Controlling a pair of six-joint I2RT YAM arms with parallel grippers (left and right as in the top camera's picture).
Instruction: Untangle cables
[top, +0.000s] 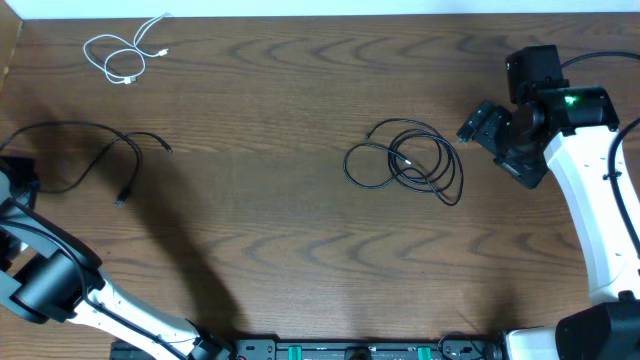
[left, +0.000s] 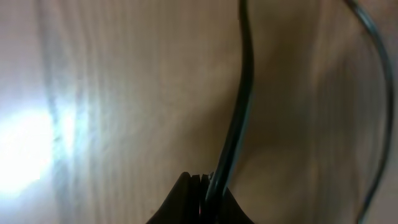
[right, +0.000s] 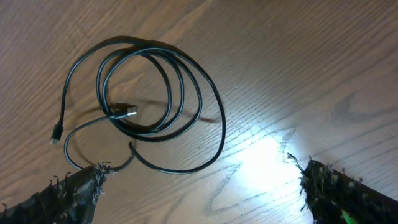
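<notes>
Wood table (top: 280, 230) bears coiled cable (top: 408, 165) (left pincer (left: 202, 190) pinches second cable (left: 239, 112)).

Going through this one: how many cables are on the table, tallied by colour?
white cable: 1
black cable at the left: 1
black coil in the middle: 1 (it could be more than one cord; I cannot tell)
Total: 3

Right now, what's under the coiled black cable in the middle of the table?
Only bare wooden table shows through the loops of the coiled black cable. Its strands cross over one another, hiding short stretches of cable beneath.
</notes>
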